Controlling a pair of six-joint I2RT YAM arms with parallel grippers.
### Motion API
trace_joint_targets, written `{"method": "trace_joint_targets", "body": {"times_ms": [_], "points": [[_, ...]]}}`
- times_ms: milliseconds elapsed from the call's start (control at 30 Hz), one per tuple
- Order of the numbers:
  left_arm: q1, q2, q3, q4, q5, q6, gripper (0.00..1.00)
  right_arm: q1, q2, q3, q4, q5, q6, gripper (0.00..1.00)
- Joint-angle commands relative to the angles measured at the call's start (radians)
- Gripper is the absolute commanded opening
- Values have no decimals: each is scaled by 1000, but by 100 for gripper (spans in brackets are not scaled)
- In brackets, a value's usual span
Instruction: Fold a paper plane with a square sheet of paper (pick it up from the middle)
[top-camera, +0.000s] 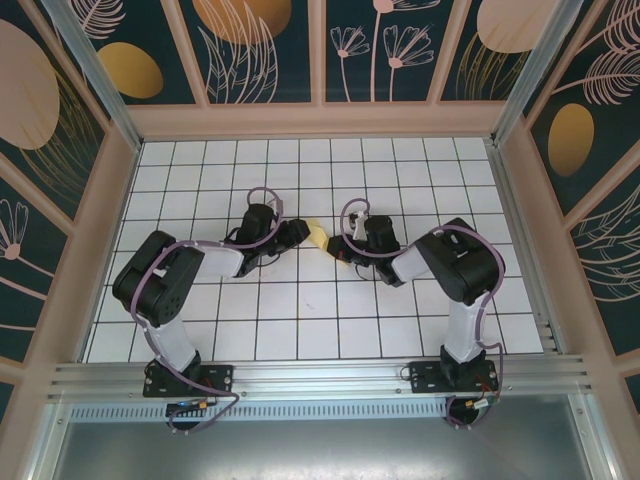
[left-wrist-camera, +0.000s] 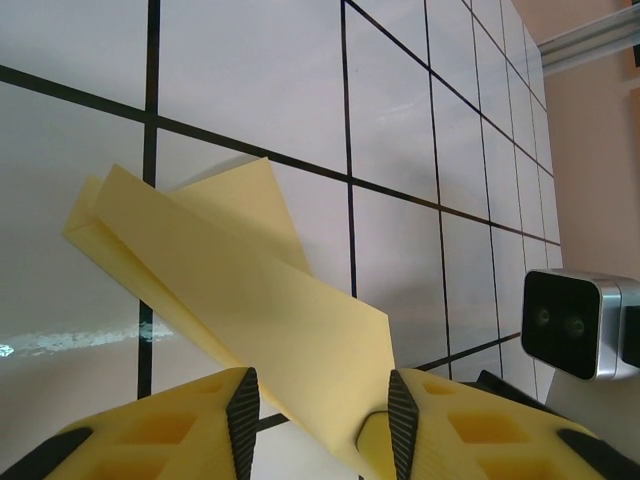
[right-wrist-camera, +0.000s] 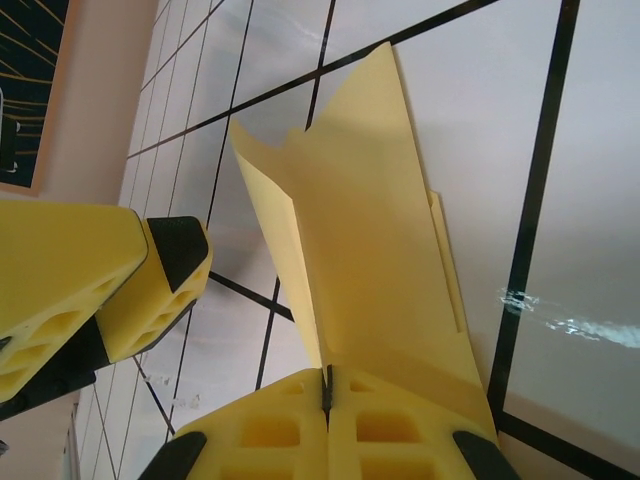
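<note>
The paper plane, pale yellow and folded long and narrow, is held between my two grippers at the middle of the table. My right gripper is shut on its centre crease, and two flaps of the paper plane rise away from the jaws. My left gripper stands open, its two fingers on either side of one flat flap of the paper plane, with a gap showing on both sides. From above, the left gripper and right gripper face each other closely.
The white grid-tiled table is walled on three sides by patterned panels. The left gripper's fingers sit just left of the paper. The right wrist camera is close on the left gripper's right.
</note>
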Motion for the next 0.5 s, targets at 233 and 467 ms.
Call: {"method": "trace_joint_targets", "body": {"times_ms": [233,467], "points": [[-7,50,60,-29,30,52,37,-49,30,8,-8,-15,81,0],[-7,73,80,-24,53,66,37,-72,52,9,1,-48,157,0]]}}
